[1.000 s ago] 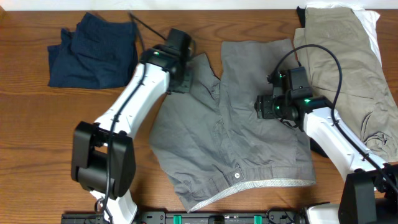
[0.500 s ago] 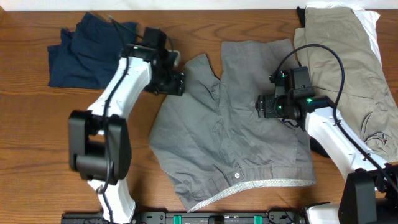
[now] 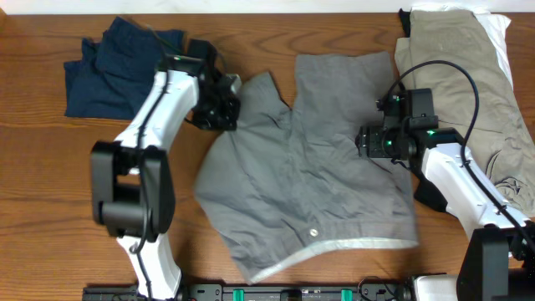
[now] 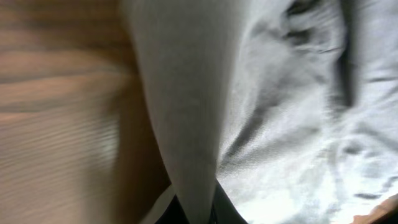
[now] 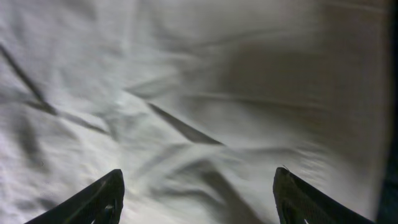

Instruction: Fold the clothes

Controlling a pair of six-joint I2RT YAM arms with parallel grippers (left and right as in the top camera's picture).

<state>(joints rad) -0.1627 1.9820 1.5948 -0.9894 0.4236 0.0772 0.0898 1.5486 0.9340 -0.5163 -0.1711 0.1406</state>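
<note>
Two grippers observed. Left gripper [image 3: 219, 109] is clamped closed on an edge fold of the grey shorts [image 3: 318, 192], which spread away from it toward the right gripper [image 5: 198, 193]. That one hovers wide open, empty, with shorts fabric directly beneath.

Bare table [image 3: 50, 184] left of grey shorts [image 3: 318, 167]; navy garment [image 3: 117, 71] far-left, khaki pile [image 3: 468, 84] right.

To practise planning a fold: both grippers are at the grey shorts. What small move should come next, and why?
Probably lower the right gripper and pinch the shorts. Its jaws stand open over one leg, while the left gripper is shut on the other leg's edge, so only one side is held.
</note>
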